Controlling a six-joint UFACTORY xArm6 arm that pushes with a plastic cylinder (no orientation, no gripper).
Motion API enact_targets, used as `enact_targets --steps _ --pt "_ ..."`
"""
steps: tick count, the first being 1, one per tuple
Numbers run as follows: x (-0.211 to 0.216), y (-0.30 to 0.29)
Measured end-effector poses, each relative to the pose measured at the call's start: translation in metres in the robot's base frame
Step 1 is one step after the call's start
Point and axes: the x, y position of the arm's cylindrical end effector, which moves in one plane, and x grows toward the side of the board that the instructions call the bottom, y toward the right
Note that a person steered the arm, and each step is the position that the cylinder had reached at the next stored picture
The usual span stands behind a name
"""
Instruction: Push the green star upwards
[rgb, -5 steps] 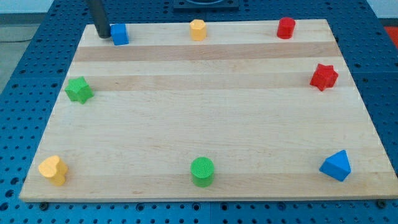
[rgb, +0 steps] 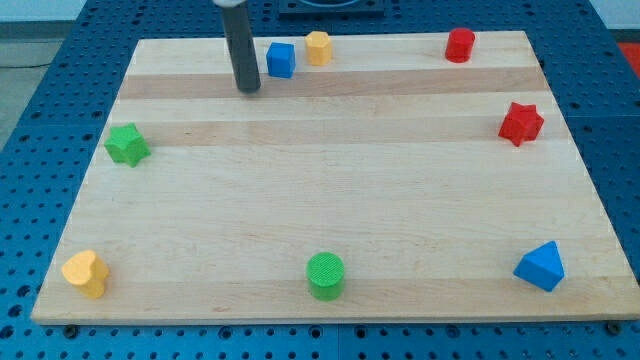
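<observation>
Since the earlier frame we slid my tip (rgb: 248, 88) and the blue cube (rgb: 281, 60) rightward; the tip, a bare rod, now sits just left of the cube. The green star (rgb: 127, 144) lies well down-left of that cube.

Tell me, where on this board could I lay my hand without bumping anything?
The whole middle is bare, between the green star, red star and green cylinder. It is crowded at the view's top, around my tip, blue cube and orange block.
</observation>
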Motion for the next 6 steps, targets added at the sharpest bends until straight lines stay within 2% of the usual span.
enact_targets --steps 1,2,3,6 --pt "0.077 -0.02" --pt "0.133 -0.078" --pt "0.13 -0.132" --pt "0.062 -0.143"
